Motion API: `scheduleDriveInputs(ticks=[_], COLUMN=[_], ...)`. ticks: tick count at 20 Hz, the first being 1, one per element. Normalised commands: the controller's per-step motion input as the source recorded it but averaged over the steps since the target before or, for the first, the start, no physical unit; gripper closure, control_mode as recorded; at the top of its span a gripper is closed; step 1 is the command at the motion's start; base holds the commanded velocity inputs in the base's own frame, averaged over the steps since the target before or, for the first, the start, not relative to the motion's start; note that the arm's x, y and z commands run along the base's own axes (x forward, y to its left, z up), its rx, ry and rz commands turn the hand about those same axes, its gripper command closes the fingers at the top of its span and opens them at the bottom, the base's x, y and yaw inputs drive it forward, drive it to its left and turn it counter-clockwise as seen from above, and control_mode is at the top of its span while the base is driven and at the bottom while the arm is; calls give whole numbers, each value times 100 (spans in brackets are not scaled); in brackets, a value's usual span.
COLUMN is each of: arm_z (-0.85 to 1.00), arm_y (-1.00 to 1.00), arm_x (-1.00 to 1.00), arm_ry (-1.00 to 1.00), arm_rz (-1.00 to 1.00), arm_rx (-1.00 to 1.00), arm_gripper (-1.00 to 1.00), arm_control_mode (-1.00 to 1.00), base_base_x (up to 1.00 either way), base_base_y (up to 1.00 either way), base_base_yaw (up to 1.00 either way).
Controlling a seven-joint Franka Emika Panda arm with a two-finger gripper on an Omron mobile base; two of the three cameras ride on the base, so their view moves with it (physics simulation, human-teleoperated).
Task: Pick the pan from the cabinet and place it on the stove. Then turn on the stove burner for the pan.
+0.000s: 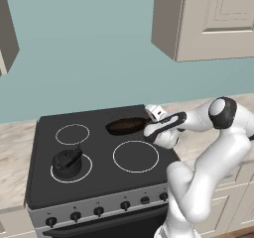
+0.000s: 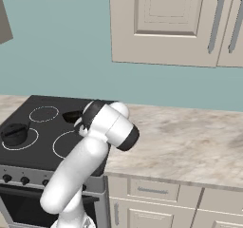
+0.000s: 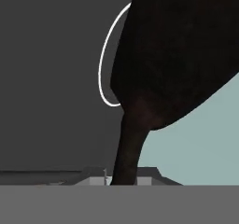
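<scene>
The pan (image 1: 126,126), a shallow round dark brown-black skillet, sits on the back right stove burner (image 3: 103,73), whose thin white ring peeks out past the pan's edge in the hand view. Its thin straight handle runs back toward the fingers (image 1: 150,124), which sit right at the handle's end; whether they clasp it or have let go, I cannot tell. In the hand view the handle climbs from between the finger tips up into the broad dark body. The stove (image 1: 39,180) is smooth black glass with a grey front and a row of small round black knobs (image 1: 98,211). Off to the far side from the fingers, a squat black kettle (image 1: 67,163) rests on the front left ring. Above and beyond the fingers hangs the beige raised-panel cabinet (image 2: 166,23) with long grey bar handles. The mottled stone worktop (image 2: 190,141) stretches beside the stove.
</scene>
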Motion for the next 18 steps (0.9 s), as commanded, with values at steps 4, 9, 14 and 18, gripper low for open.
scheduleDriveInputs(ticks=[4,9,14,18], arm_z=[-2,0,-1,-8], arm_y=[0,0,0,0], arm_x=[13,20,24,28], arm_ry=[-9,-2,0,0], arm_rz=[0,0,0,0], arm_rx=[-1,-1,-3,-5], arm_gripper=[100,100,100,100], arm_control_mode=[-100,-100,-100,-100], base_base_x=[0,0,0,0], base_base_y=[0,0,0,0], base_base_yaw=[0,0,0,0])
